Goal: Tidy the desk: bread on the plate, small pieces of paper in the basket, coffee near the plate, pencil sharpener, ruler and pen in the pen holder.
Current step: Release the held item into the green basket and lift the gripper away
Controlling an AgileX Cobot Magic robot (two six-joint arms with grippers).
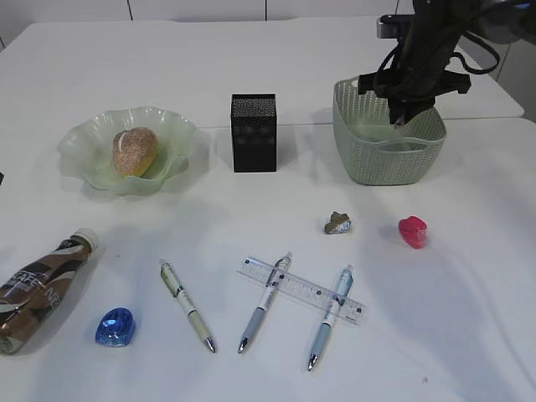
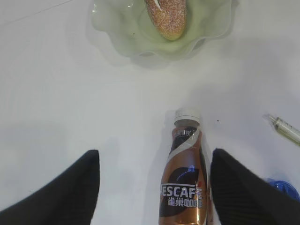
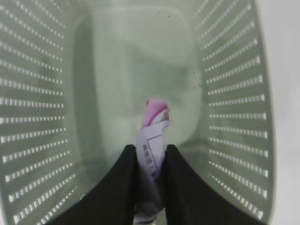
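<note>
Over by the far right corner of the desk, the right tool hangs inside the green perforated basket, its two black fingers pinched tight on a scrap of paper with a pink tip and printed lines. The scrap is off the basket floor, held between the pads.

The left tool sits well above the desk near the front left corner, its jaws spread wide with nothing in them. The Nescafé coffee bottle lies on its side well below the fingers, cap pointing toward the far edge, touching neither as far as I can see.

The sugared bread roll already rests in the wavy green glass plate at the left. The black pen holder stands mid-desk. Toward the front edge lie three pens, the middle one and the right one crossed by the clear ruler. A blue pencil sharpener sits beside the bottle, a crumpled red piece of paper right of centre, and a crumpled paper ball beside it.
</note>
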